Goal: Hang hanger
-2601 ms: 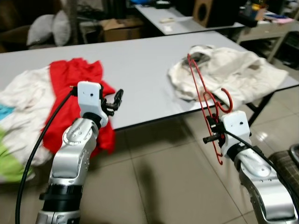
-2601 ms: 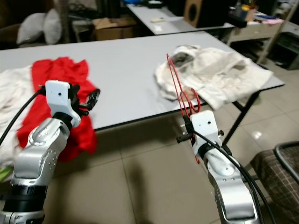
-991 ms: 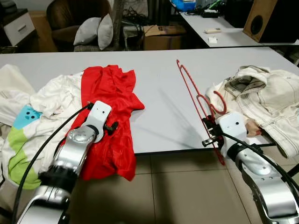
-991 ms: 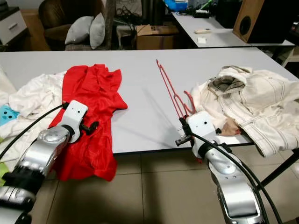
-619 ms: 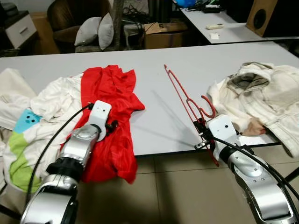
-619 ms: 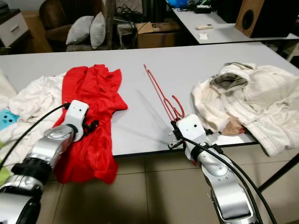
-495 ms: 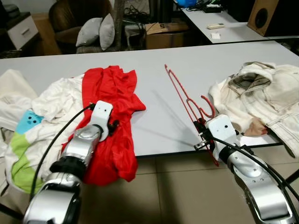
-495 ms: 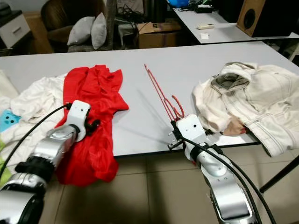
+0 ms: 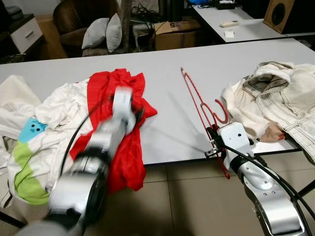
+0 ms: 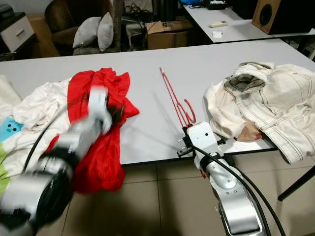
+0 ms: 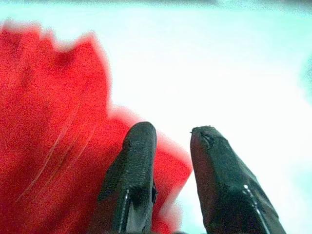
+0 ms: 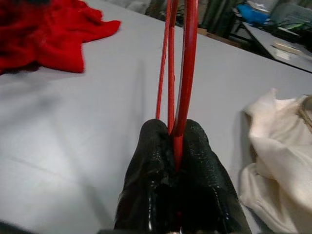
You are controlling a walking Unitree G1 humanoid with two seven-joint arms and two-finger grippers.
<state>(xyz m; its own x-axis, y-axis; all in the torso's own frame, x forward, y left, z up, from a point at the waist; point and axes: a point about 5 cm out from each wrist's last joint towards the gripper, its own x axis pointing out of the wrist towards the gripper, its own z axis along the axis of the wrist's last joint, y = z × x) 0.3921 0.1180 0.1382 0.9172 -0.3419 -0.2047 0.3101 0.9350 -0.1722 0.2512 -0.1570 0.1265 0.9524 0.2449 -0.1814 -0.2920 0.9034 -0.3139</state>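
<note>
Right pincer clamps red hanger, which rises over the table.

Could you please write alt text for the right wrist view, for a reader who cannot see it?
The right gripper is shut on a red hanger, whose thin bars run up and away from the two black fingers over a grey table. A red garment lies on the table to one side, a cream jacket to the other.

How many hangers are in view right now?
1: a red hanger clamped in the right claw, held over the table's near edge; others could be hidden under the clothes.
</note>
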